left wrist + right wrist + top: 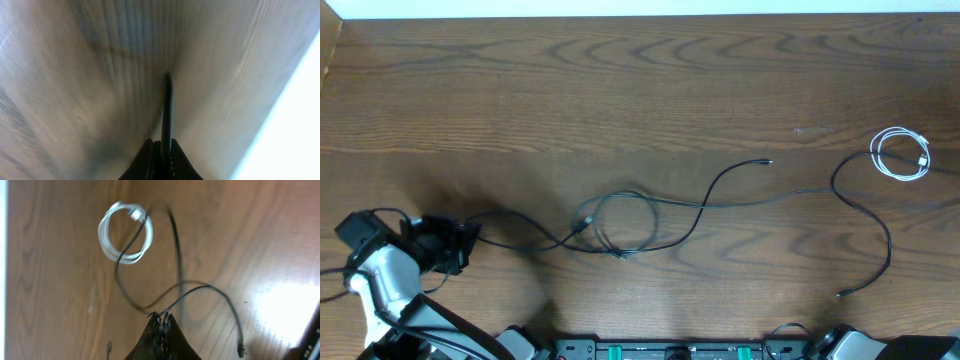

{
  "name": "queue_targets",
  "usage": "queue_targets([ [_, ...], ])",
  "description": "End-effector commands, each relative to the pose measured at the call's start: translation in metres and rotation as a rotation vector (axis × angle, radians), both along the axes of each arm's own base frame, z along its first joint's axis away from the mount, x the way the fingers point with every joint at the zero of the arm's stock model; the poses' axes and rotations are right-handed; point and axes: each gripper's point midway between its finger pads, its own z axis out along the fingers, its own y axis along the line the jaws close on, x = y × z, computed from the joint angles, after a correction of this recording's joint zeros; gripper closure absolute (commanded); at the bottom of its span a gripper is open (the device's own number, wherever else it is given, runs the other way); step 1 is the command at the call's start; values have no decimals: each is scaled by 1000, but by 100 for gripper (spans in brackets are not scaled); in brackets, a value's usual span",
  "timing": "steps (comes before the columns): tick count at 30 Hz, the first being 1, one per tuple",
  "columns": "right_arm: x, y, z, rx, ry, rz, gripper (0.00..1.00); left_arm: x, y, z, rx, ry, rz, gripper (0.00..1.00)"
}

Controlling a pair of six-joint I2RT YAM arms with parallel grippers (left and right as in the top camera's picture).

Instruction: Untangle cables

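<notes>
Matt wood-grain table [620, 80]; glossy white cable [103, 232], matt black cables [177, 250].

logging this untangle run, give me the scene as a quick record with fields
surface: wooden table
white cable: coiled, far right, a black strand at its edge
black cables: looped tangle near the table's middle, strands trailing left and right
left fingers: shut on one of the black cables, lower left
right fingers: shut, a black cable held at their tips
task state: tangle not yet undone
</notes>
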Motion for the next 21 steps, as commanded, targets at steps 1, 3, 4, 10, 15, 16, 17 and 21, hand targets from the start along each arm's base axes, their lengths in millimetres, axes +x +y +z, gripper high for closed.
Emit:
queue_targets([
  [1,-14,-13,4,-51,31,-132,98,21,-2,34,-238,-194,119,92],
  [3,-14,-13,4,-51,32,-132,98,35,9,60,-296,-340,137,92],
  [4,-14,-13,4,-51,32,-132,98,38,16,67,-293,-382,147,92],
  [10,-2,5,2,6,3,-22,99,44,28,77,-204,-467,104,92],
  [15,26,49,1,48,-33,268,93,40,14,60,-153,-394,47,92],
  [16,31,59,0,53,-34,314,89,39,12,55,-138,-367,42,92],
  [17,35,70,-1,57,-33,367,84,38,10,51,-127,-346,36,92],
  [21,46,109,-10,55,-2,546,61,33,-1,33,-94,-242,5,92],
])
